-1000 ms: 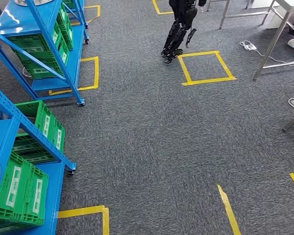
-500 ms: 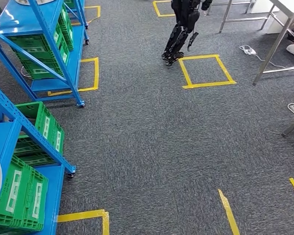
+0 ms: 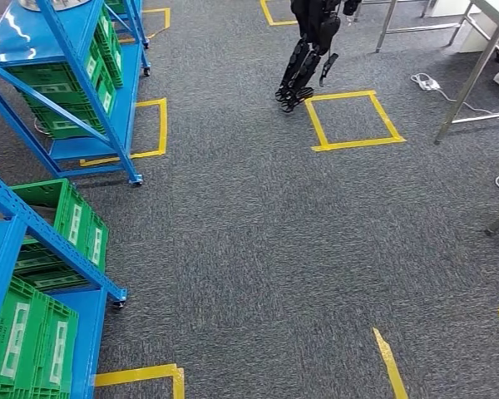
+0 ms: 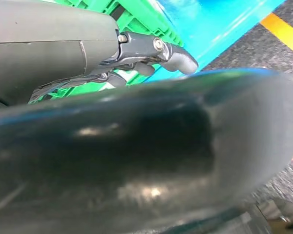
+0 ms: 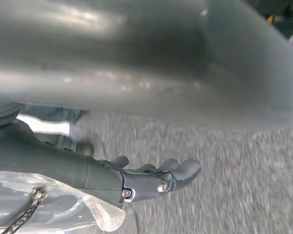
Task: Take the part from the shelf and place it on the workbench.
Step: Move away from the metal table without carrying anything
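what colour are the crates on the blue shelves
Green crates, with pale label panels on their sides; the head view shows them best.

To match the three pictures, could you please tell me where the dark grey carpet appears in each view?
Head view: the dark grey carpet covers the middle and right.
Left wrist view: carpet beyond the yellow floor tape beside the blue metal shelf.
Right wrist view: carpet behind the right hand.
Shared landmark: yellow floor tape, head and left wrist views.
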Robot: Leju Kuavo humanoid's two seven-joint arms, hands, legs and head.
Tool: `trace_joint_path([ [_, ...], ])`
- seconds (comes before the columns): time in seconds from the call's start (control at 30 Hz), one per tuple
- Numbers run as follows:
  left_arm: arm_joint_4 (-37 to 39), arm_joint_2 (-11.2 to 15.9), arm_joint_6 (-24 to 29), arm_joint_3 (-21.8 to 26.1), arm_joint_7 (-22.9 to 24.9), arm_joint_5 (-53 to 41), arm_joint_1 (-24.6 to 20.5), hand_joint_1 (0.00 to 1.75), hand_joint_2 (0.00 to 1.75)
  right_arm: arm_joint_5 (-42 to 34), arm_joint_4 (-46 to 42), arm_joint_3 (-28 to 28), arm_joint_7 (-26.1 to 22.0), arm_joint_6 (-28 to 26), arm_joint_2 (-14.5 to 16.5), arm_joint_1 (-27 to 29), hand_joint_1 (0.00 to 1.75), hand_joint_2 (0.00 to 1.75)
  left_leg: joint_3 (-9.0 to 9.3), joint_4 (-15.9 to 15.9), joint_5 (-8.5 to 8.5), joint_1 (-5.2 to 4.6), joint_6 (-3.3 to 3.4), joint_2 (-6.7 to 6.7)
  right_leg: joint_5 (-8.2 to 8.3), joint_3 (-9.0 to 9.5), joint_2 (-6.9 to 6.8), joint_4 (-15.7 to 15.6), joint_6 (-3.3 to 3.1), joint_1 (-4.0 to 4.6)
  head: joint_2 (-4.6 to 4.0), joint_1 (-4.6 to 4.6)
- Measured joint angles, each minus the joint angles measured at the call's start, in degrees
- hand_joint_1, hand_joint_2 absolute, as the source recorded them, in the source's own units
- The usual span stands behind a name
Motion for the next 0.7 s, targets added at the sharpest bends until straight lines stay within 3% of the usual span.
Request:
trace_joint_path([
  [0.03, 0.0, 0.0, 0.0, 0.0, 0.0, 0.0, 0.0, 0.00, 0.00, 0.1, 0.0, -0.1, -0.1, 0.0, 0.0, -0.1, 0.00, 0.00, -1.04, 2.4, -1.21, 0.06, -0.30, 0.03, -0.06, 0.39, -0.09, -0.3, -0.30, -0.12, 0.00, -0.10],
  [0.1, 0.0, 0.0, 0.0, 0.0, 0.0, 0.0, 0.0, 0.00, 0.00, 0.2, 0.1, -0.2, -0.1, 0.0, 0.0, -0.3, 0.00, 0.00, -5.17, 10.0, -4.15, 0.22, -0.75, 0.07, -0.44, 0.93, -0.22, -0.5, -0.72, -0.11, -0.01, -0.20],
  [0.13, 0.0, 0.1, 0.0, 0.0, 0.0, 0.0, 0.1, 0.00, 0.00, 0.2, 0.2, -0.2, -0.1, 0.0, 0.0, -0.3, 0.00, 0.00, -7.34, 13.4, -4.89, 0.31, -0.92, 0.07, -0.67, 1.17, -0.22, -0.5, -0.81, -0.11, -0.01, -0.21],
  [0.17, 0.0, 0.1, 0.0, 0.0, 0.1, 0.0, 0.1, 0.00, 0.00, 0.2, 0.2, -0.2, -0.1, 0.0, 0.0, -0.4, 0.00, 0.00, -8.82, 15.2, -4.57, 0.40, -1.04, 0.07, -0.93, 1.49, -0.19, -0.5, -0.84, -0.11, -0.01, -0.21],
  [0.2, 0.0, 0.1, 0.0, 0.0, 0.1, 0.0, 0.2, 0.00, 0.00, 0.2, 0.3, -0.3, -0.1, 0.0, 0.0, -0.4, 0.00, 0.00, -9.24, 14.8, -2.99, 0.51, -1.11, 0.08, -1.19, 1.91, -0.14, -0.5, -0.80, -0.11, -0.01, -0.21],
  [0.23, 0.0, 0.1, 0.0, 0.0, 0.1, 0.0, 0.3, 0.00, 0.00, 0.3, 0.4, -0.3, -0.2, 0.0, 0.0, -0.4, 0.00, 0.00, -8.65, 12.1, -0.46, 0.62, -1.12, 0.09, -1.47, 2.40, -0.10, -0.5, -0.73, -0.12, -0.01, -0.23],
  [0.3, 0.0, 0.1, 0.0, 0.0, 0.1, 0.1, 0.3, 0.00, 0.00, 0.6, 0.5, -0.5, -0.3, 0.1, 0.0, -0.5, 0.00, 0.00, -6.29, 5.0, 3.99, 0.70, -0.98, 0.17, -2.16, 2.87, -0.05, -0.4, -0.32, -0.01, -0.01, -0.25],
  [0.33, 0.0, 0.1, 0.0, 0.0, 0.1, 0.1, 0.2, 0.00, 0.00, 0.8, 0.6, -0.6, -0.5, 0.1, 0.0, -0.6, 0.00, 0.00, -5.33, 2.5, 4.77, 0.64, -0.77, 0.21, -2.45, 2.87, -0.03, -0.4, 0.01, 0.07, -0.01, -0.27],
  [0.4, 0.0, 0.0, 0.0, 0.0, 0.1, 0.2, 0.2, 0.00, 0.00, 1.0, 0.8, -0.9, -0.6, 0.2, 0.0, -0.8, 0.00, 0.00, -4.59, 0.4, 4.46, 0.49, -0.43, 0.18, -2.90, 2.70, -0.06, -0.2, 0.16, 0.29, -0.01, -0.18],
  [0.5, -0.1, -0.1, 0.0, 0.0, 0.2, 0.2, 0.4, 0.00, 0.00, 1.1, 0.9, -1.2, -0.7, 0.2, 0.0, -0.9, 0.00, 0.00, -4.48, 0.0, 4.28, 0.39, -0.23, 0.08, -2.86, 2.85, -0.12, -0.5, -0.27, 0.23, -0.01, -0.06],
  [0.7, -0.1, 0.0, 0.0, 0.0, 0.3, 0.2, 0.3, 0.00, 0.00, 1.1, 1.2, -1.4, -0.8, 0.2, 0.0, -1.1, 0.00, 0.00, -4.40, 0.0, 4.05, 0.32, 0.19, 0.11, -2.63, 3.81, -0.09, -1.3, 0.29, 0.17, -0.01, -0.07],
])
